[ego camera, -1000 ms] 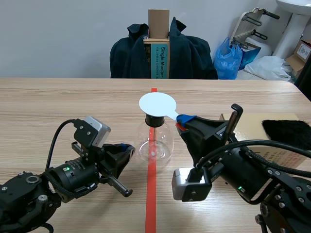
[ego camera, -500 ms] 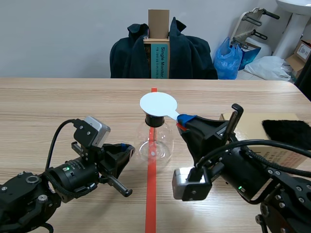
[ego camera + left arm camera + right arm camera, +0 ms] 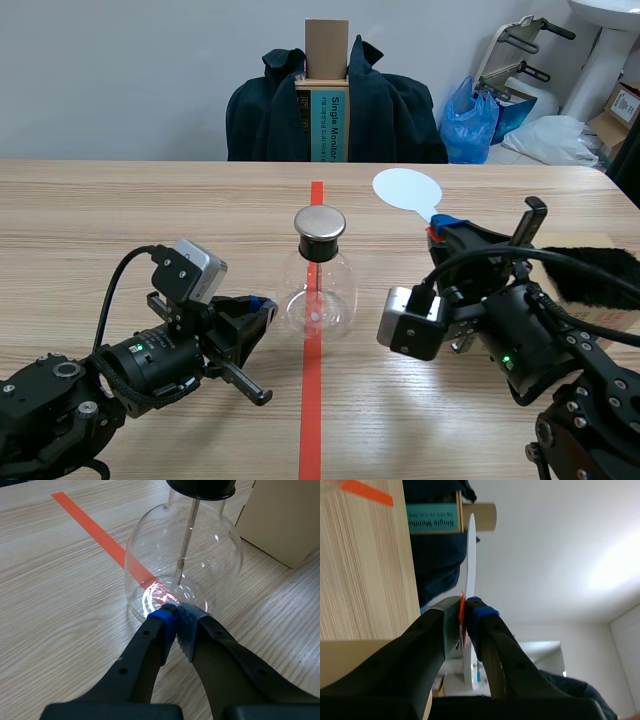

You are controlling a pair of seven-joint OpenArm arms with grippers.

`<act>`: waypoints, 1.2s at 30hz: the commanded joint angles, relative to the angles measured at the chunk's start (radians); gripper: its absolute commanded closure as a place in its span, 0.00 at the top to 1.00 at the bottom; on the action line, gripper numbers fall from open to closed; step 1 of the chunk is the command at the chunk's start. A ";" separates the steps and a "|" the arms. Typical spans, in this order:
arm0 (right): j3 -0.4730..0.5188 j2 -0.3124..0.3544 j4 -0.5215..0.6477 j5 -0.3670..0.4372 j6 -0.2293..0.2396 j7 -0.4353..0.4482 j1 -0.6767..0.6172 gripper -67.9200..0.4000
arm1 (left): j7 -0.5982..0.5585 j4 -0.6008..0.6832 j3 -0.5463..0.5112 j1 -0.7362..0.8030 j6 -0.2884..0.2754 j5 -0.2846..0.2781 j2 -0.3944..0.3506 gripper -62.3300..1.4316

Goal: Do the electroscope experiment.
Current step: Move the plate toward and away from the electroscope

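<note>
The glass flask [image 3: 320, 292] with its dark cap [image 3: 320, 224] stands on the red tape line [image 3: 311, 420] in the middle of the worktop [image 3: 120, 210]. The left tool [image 3: 176, 617] lies low beside it, its fingers pressed together on nothing and its tips just short of the glass. The right tool [image 3: 438, 226] is clamped on the handle of a white disc [image 3: 406, 188], held in the air apart from the cap.

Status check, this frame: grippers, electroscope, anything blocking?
Left gripper shut, empty, tips at the electroscope glass base. Right gripper shut on white disc, held up off to the electroscope's right. Nothing between disc and electroscope.
</note>
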 commanded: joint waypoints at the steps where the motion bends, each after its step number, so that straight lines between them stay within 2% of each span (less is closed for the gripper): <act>1: 0.001 0.010 0.014 0.005 -0.011 -0.030 0.006 0.02 | -0.017 0.024 -0.008 -0.003 0.002 -0.006 0.003 0.05; 6: 0.001 0.010 0.014 0.005 -0.011 -0.115 0.006 0.02 | -0.017 0.024 -0.008 -0.003 0.002 -0.006 0.003 0.05; 10: 0.001 0.010 0.014 0.005 -0.011 -0.111 0.007 0.02 | -0.017 0.024 -0.008 -0.003 0.002 -0.006 0.003 0.05; 26: 0.001 0.010 0.015 0.005 -0.011 0.224 0.016 0.02 | -0.017 0.024 -0.008 -0.003 0.002 -0.006 0.003 0.05; 36: 0.001 0.010 0.015 0.004 -0.011 0.346 0.021 0.02 | -0.017 0.024 -0.008 -0.003 0.002 -0.006 0.003 0.05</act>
